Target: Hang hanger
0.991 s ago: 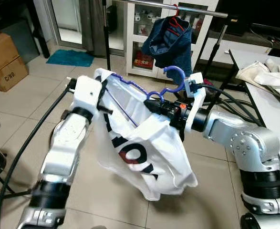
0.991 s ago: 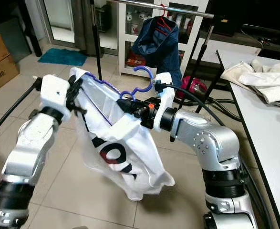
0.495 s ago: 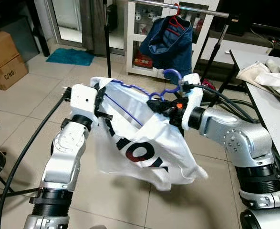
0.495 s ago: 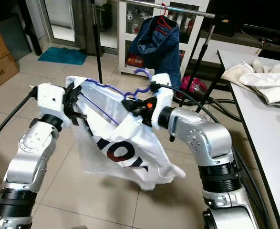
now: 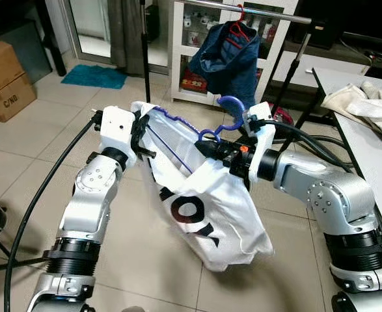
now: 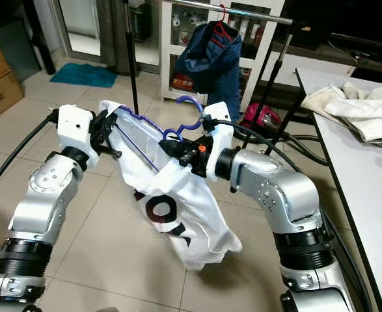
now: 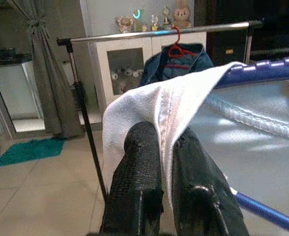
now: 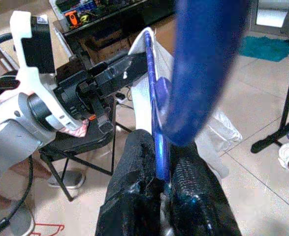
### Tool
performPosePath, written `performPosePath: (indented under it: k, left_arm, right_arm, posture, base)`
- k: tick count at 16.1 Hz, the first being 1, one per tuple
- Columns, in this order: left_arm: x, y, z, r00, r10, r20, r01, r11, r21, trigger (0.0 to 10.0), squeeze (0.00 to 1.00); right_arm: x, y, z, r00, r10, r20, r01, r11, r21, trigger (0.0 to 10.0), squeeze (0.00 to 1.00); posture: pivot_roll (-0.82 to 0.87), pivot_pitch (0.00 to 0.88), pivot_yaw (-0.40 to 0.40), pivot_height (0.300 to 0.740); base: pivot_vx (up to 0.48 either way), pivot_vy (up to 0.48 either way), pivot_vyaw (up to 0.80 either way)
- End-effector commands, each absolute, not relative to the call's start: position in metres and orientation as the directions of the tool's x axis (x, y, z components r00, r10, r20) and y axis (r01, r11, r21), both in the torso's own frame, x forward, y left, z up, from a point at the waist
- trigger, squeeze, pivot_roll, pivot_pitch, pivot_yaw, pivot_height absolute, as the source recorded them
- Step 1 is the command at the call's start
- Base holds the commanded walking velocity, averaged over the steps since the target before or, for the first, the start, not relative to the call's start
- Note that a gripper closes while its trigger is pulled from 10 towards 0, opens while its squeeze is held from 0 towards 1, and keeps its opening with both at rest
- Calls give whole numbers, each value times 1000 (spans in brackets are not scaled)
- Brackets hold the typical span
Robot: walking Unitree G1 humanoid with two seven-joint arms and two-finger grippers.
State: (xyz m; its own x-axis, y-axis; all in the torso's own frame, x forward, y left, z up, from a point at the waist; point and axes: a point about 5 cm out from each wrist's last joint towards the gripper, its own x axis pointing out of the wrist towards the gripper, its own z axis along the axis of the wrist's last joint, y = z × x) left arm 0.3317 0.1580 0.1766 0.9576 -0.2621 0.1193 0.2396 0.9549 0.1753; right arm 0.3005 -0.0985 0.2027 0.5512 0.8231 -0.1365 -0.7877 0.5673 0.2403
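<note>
A blue plastic hanger (image 5: 224, 112) carries a white T-shirt (image 5: 207, 208) with dark lettering, held up between my arms above the tiled floor. My right gripper (image 5: 207, 147) is shut on the hanger just below its hook; the wrist view shows the blue hanger bar (image 8: 160, 147) pinched between the black fingers (image 8: 134, 187). My left gripper (image 5: 143, 133) is shut on the shirt's shoulder edge (image 7: 166, 118) at the hanger's far end. Behind and above runs the silver clothes rail (image 5: 243, 9), with a dark blue garment (image 5: 230, 58) on a red hanger (image 5: 241, 26).
The rail's black stand legs (image 5: 285, 78) lean behind my right arm. A white cabinet (image 5: 197, 52) stands behind the rail. A white table (image 5: 373, 136) with crumpled cloth (image 5: 366, 107) is on the right. Cardboard boxes (image 5: 5, 81) and a teal mat (image 5: 94, 77) lie left.
The shirt, billowed out sideways half a second ago, now hangs down narrower. Both grippers have sunk a little with the hanger, still holding it.
</note>
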Motion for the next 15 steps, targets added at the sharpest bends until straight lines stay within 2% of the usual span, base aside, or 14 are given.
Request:
performPosePath:
  k: [1, 2, 3, 7, 8, 9, 15]
  left_arm:
    - [330, 151, 182, 949, -276, 154, 249, 952, 177, 10000, 1000]
    - [328, 145, 181, 942, -293, 162, 262, 947, 184, 10000, 1000]
    - [327, 141, 179, 942, -297, 158, 267, 945, 189, 10000, 0]
    - [326, 140, 175, 947, -282, 154, 251, 949, 190, 10000, 0]
    - [327, 142, 177, 947, -276, 165, 245, 951, 188, 2863, 0]
    - [327, 144, 179, 946, -273, 175, 240, 952, 189, 0, 0]
    - [321, 143, 184, 935, -263, 237, 209, 951, 230, 0, 0]
  right_arm:
    - [300, -103, 213, 564, 821, -90, -792, 568, 225, 10000, 0]
    - [299, -103, 213, 562, 822, -88, -792, 566, 228, 10000, 0]
    - [299, -103, 213, 561, 823, -87, -792, 565, 231, 10000, 0]
    - [299, -103, 214, 553, 829, -83, -797, 556, 237, 10000, 0]
    - [299, -103, 214, 552, 830, -83, -798, 554, 238, 10000, 0]
    - [299, -103, 214, 550, 831, -83, -799, 552, 238, 10000, 0]
    - [302, -103, 212, 574, 812, -107, -777, 581, 243, 10000, 0]
  posture:
    - [29, 0, -70, 740]
    - [29, 0, -70, 740]
    - [29, 0, -70, 740]
    - [27, 0, -75, 740]
    - [27, 0, -75, 740]
    - [27, 0, -75, 740]
    - [30, 0, -75, 740]
  base:
    - [0, 0, 0]
    - [0, 0, 0]
    - [0, 0, 0]
    - [0, 0, 0]
    - [0, 0, 0]
    - [0, 0, 0]
    - [0, 0, 0]
